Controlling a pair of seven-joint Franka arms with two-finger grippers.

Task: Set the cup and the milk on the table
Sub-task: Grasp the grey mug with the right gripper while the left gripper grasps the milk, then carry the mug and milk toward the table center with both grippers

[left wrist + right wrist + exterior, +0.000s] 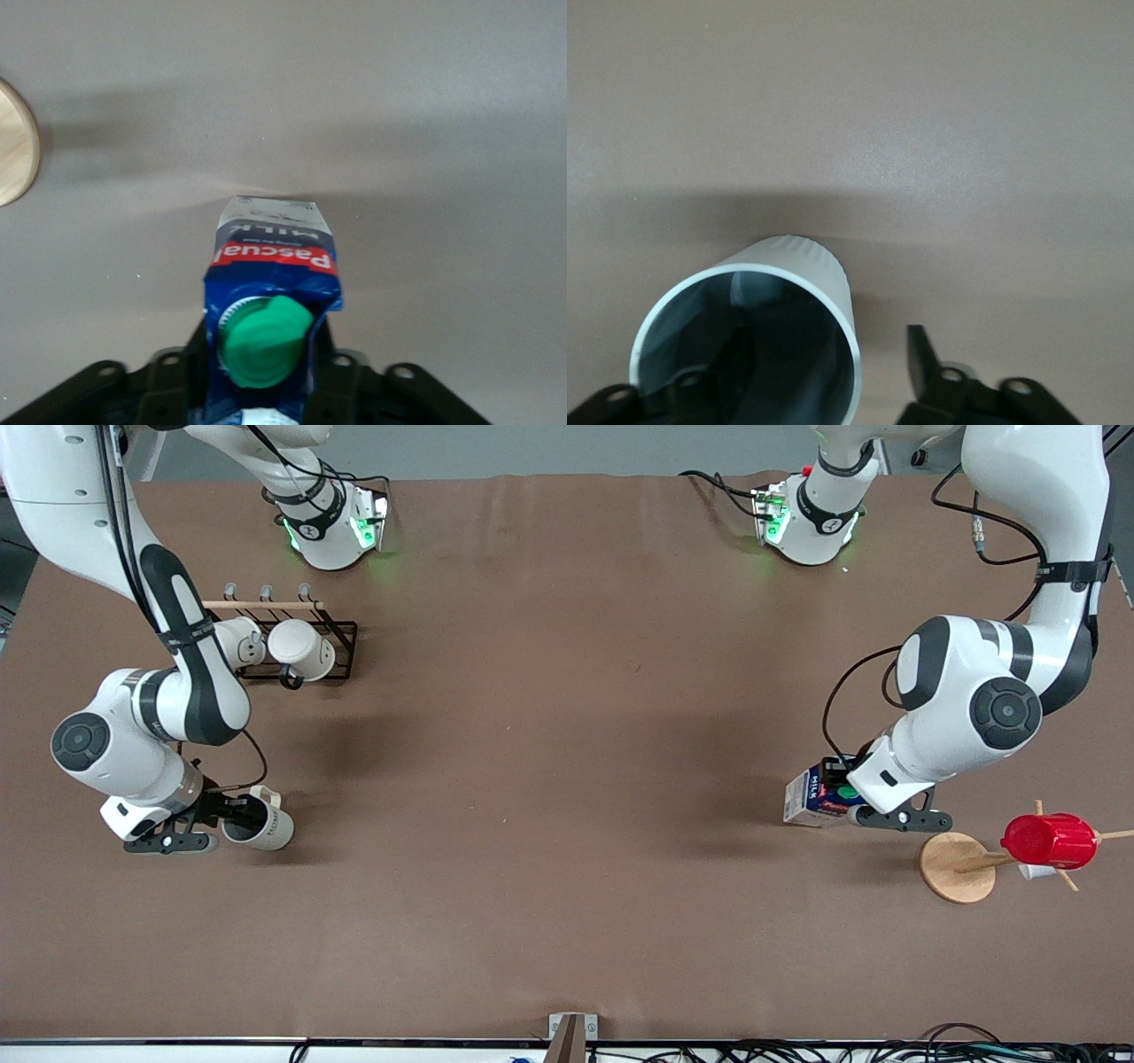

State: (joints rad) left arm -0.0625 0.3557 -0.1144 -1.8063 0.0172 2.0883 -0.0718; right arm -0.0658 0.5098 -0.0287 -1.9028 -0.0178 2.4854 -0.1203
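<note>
The grey-beige cup (261,824) is upright, its mouth toward my right gripper (226,815), over the right arm's end of the brown table (567,779). In the right wrist view the cup's (749,341) grey inside faces the camera. My right gripper (815,359) straddles its rim: one finger (921,363) stands outside with a clear gap, the other is hidden inside. My left gripper (842,793) is shut on the blue and white milk carton (815,799) just below its green cap (261,341). The carton (270,257) is upright.
A black wire rack (341,642) with two white mugs (301,651) stands near the right arm's base. A wooden stand with a round base (957,866) carries a red ribbed cup (1050,840) close beside the milk; its base also shows in the left wrist view (13,142).
</note>
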